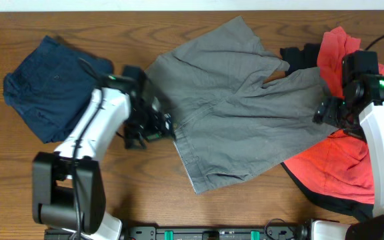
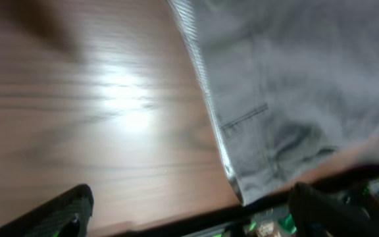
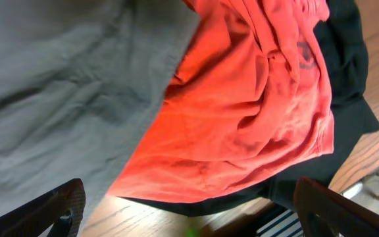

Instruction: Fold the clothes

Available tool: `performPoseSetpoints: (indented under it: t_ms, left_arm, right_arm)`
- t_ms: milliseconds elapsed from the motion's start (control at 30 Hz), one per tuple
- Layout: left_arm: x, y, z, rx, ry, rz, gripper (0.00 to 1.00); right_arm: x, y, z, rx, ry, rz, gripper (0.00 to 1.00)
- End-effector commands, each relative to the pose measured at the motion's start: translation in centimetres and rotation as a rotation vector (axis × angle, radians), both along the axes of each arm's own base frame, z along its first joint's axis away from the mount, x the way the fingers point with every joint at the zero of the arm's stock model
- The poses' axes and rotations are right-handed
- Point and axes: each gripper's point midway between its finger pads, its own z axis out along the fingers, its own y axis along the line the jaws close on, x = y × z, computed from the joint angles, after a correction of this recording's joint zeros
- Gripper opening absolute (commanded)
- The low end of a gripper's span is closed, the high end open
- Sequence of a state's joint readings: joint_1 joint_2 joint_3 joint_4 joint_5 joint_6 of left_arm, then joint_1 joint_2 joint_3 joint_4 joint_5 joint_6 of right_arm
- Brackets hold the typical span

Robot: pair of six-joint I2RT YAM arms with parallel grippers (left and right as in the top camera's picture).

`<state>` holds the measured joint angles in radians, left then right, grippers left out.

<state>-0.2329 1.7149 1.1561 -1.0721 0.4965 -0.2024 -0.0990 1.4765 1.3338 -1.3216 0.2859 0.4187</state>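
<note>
I judge folding not yet begun: left claw [image 1: 160,127] at nine o'clock of the grey shorts [image 1: 239,100], right claw [image 1: 325,113] at three, both wide and empty; next, grasp edges.

Grey shorts [image 1: 232,107] spread, rumpled, centre; navy garment [image 1: 45,87] bunched left; red garment [image 1: 335,167] atop black garment [image 1: 297,55] right.

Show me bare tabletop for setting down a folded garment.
Bare table: front edge below the grey shorts; front-left corner beside the left arm; far strip between navy garment and shorts. Crowded: right side, red garment over black garment.
</note>
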Motion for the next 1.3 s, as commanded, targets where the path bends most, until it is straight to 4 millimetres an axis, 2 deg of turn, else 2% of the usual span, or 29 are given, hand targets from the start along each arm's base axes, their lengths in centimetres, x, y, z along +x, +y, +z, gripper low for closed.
performPoseSetpoints:
  t_ms: [0,200,300,333,367,400,467,500,600,733,833,900,967,1033,1067,1100,1133,1167,1200,1233,1267]
  left_arm:
    - [-2.6,-3.7,-0.8,-0.139,0.066,-0.041,0.94]
    - [-4.7,-6.7,-4.4,-0.106,0.06,-0.015,0.94]
    - [-5.7,-8.5,-5.2,-0.119,0.052,-0.026,0.93]
    - [-5.9,-9.0,-5.2,-0.121,0.048,-0.036,0.89]
    - [-6.1,-9.5,-5.2,-0.125,0.042,-0.049,0.81]
    - [-6.2,-9.8,-5.2,-0.128,0.036,-0.058,0.64]
    - [-6.4,-10.1,-5.3,-0.115,0.035,-0.056,0.11]
    - [-6.4,-10.0,-5.4,-0.105,0.035,-0.051,0.06]
    - [-6.1,-7.9,-6.0,-0.014,0.041,-0.017,0.06]
    - [-5.0,-1.9,-6.2,0.168,0.058,0.05,0.06]
    - [-3.5,3.9,-4.9,0.285,0.057,0.112,0.06]
    - [-2.5,6.7,-3.9,0.315,0.055,0.171,0.06]
    - [-1.5,8.6,-2.6,0.278,0.053,0.245,0.06]
    - [-0.9,9.1,-1.5,0.196,0.053,0.308,0.06]
    - [-0.7,9.0,-1.1,0.147,0.056,0.338,0.14]
    - [-0.8,8.8,-0.7,0.112,0.063,0.355,0.4]
    - [-1.1,8.9,-0.5,0.103,0.077,0.359,0.6]
    - [-1.4,8.9,-0.5,0.106,0.087,0.357,0.64]
    - [-1.8,8.9,-0.4,0.107,0.101,0.346,0.65]
    - [-2.2,8.9,-0.3,0.108,0.115,0.342,0.65]
    - [-2.5,8.9,-0.2,0.109,0.13,0.341,0.65]
  right_arm:
    - [-0.6,-0.7,-1.0,-0.015,0.019,-0.038,0.99]
    - [-0.8,-0.4,-1.7,0.004,0.031,-0.038,0.99]
    - [-0.8,-0.4,-1.7,0.004,0.031,-0.038,0.99]
    - [-0.8,-0.4,-1.7,0.004,0.031,-0.038,0.99]
    - [-0.8,-0.4,-1.7,0.004,0.031,-0.038,0.99]
    - [-0.8,-0.4,-1.7,0.005,0.031,-0.038,0.99]
    - [-0.8,-0.4,-1.7,0.005,0.029,-0.045,0.99]
    - [-0.8,-0.4,-1.7,0.005,0.029,-0.045,0.99]
    - [-0.9,-0.4,-1.7,0.004,0.03,-0.044,0.99]
    - [-0.9,-0.5,-1.7,0.003,0.03,-0.05,0.99]
    - [-0.9,-0.8,-1.7,0.004,0.028,-0.06,0.99]
    - [-1.0,-0.9,-1.7,0.004,0.028,-0.064,0.99]
    - [-0.9,-0.9,-1.7,0.005,0.028,-0.057,0.99]
    - [-0.7,-0.6,-1.9,0.02,0.025,-0.03,0.99]
    - [-0.5,-0.3,-2.1,0.038,0.021,-0.009,0.99]
    - [-0.2,0.3,-2.3,0.071,0.016,0.023,0.99]
    - [0.2,1.1,-2.6,0.114,0.009,0.071,0.97]
    - [0.4,1.5,-2.9,0.141,0.005,0.101,0.94]
    - [0.6,2.1,-3.2,0.169,0.002,0.131,0.81]
    - [0.8,2.2,-3.5,0.177,0.001,0.134,0.63]
    - [0.9,2.1,-3.8,0.177,0.0,0.119,0.38]
